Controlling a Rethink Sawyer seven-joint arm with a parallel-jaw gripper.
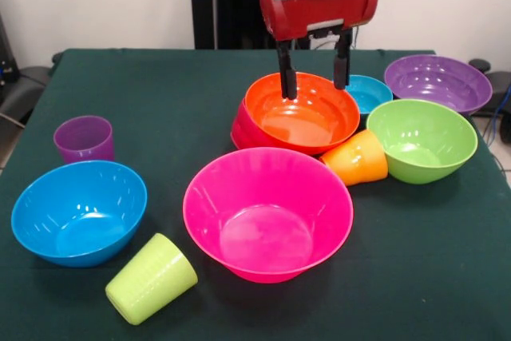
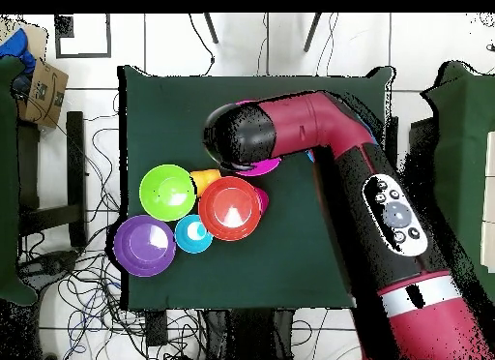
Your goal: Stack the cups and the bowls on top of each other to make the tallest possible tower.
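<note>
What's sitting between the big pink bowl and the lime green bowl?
The ridged orange cup, on its side, lies between the big pink bowl and the lime green bowl. The front view shows it.

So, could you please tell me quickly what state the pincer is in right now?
Pincer: open, holding nothing, its two fingers spread above the big pink bowl.

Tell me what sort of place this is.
Probably a robotics lab: a green-clothed table stands on a tiled floor strewn with cables, and a red robot arm works over plastic bowls.
</note>
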